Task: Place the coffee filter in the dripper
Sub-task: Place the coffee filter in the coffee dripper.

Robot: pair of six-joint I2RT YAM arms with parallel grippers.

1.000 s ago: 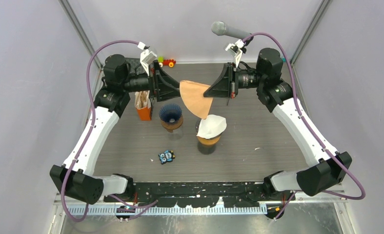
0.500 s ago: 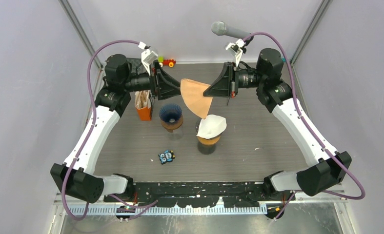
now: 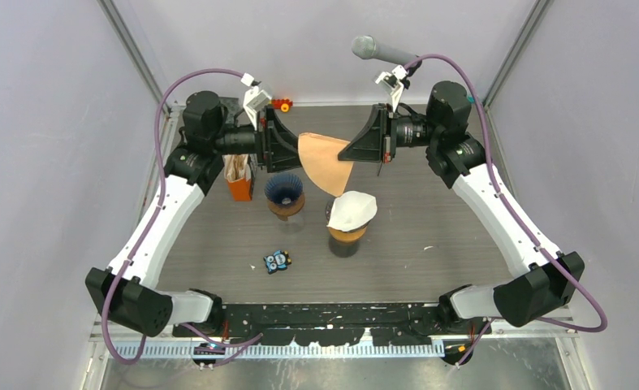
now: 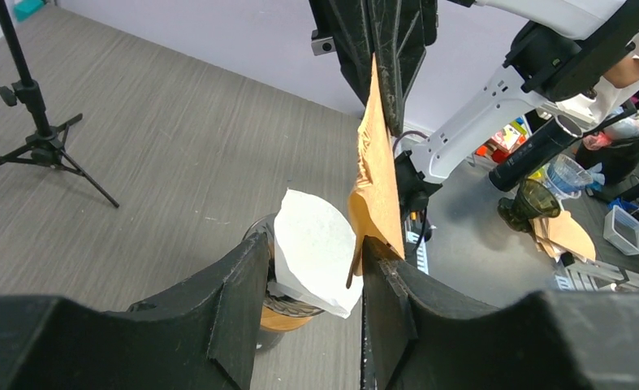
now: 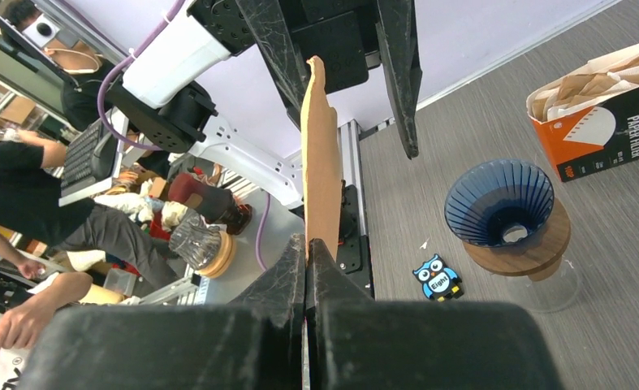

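A robotics lab: walled test table [image 3: 429, 244], microphone [image 3: 373, 49], tripod [image 4: 36, 130], people [image 5: 11, 183] working alongside.

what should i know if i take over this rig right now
Right gripper: shut on the brown filter, holding it in the air above the table.
Left gripper: open, jaws apart around the filter's opposite edge, not clamped.
Blue dripper: empty, on the table.
Other dripper: already holds a white filter.
Done: filter lifted.
Left: lower it into the blue dripper and release.
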